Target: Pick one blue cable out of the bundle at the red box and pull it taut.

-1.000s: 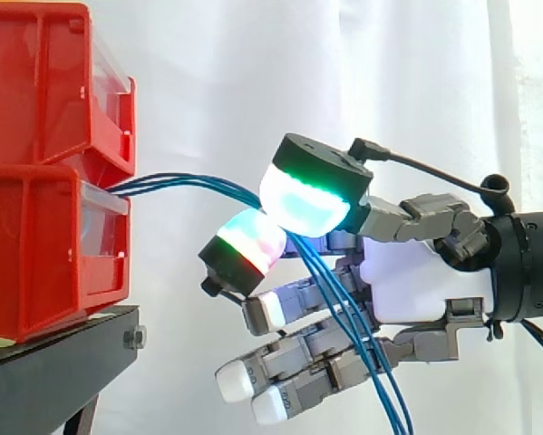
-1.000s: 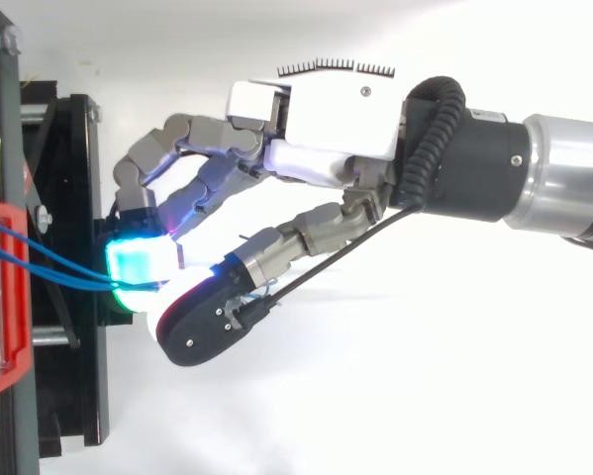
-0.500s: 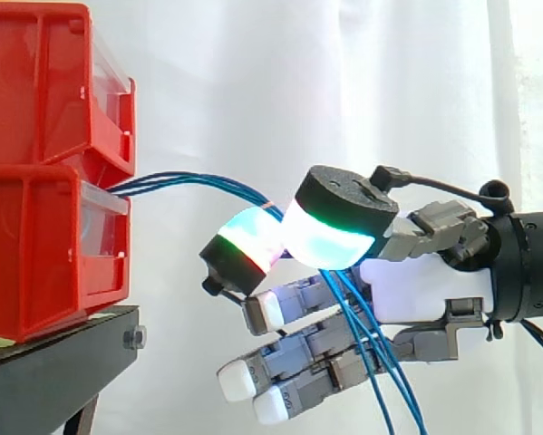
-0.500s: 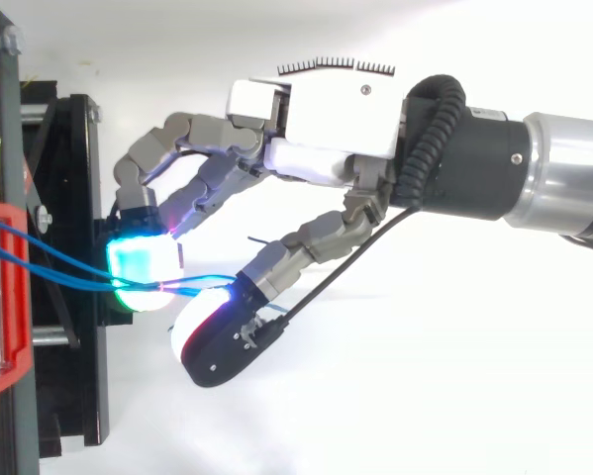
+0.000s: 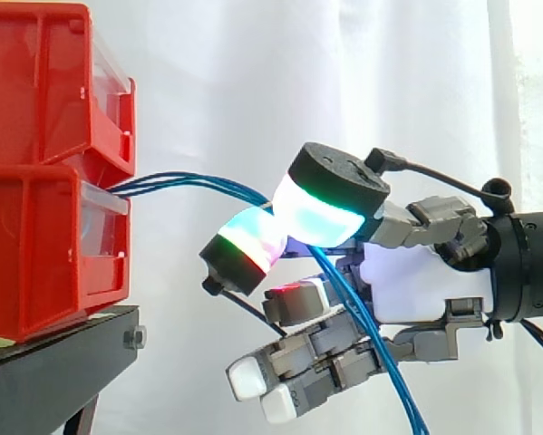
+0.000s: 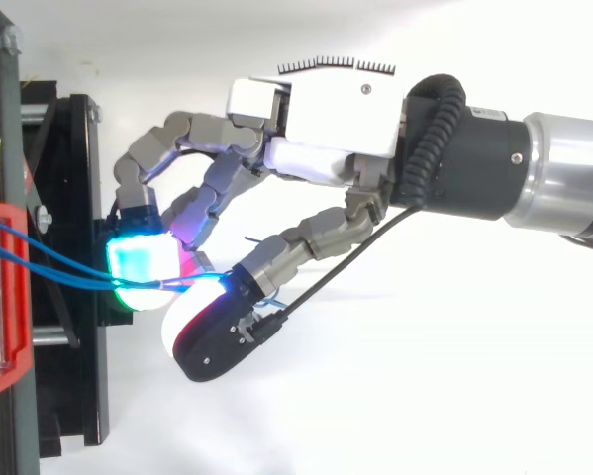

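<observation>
white curtain [image 5: 253, 91]; hand [image 5: 416, 281] pinches blue cables [image 5: 189, 184]

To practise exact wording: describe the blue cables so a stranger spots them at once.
Find the red bins stacked on the black stand. From the top of the lower bin, the blue cables run right to the hand, pinched between its glowing pads, then hang down. Nothing else is thin and blue.

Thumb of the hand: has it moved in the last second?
Yes. The thumb swung away from the red boxes, then came partway back; it ends slightly farther from them.
</observation>
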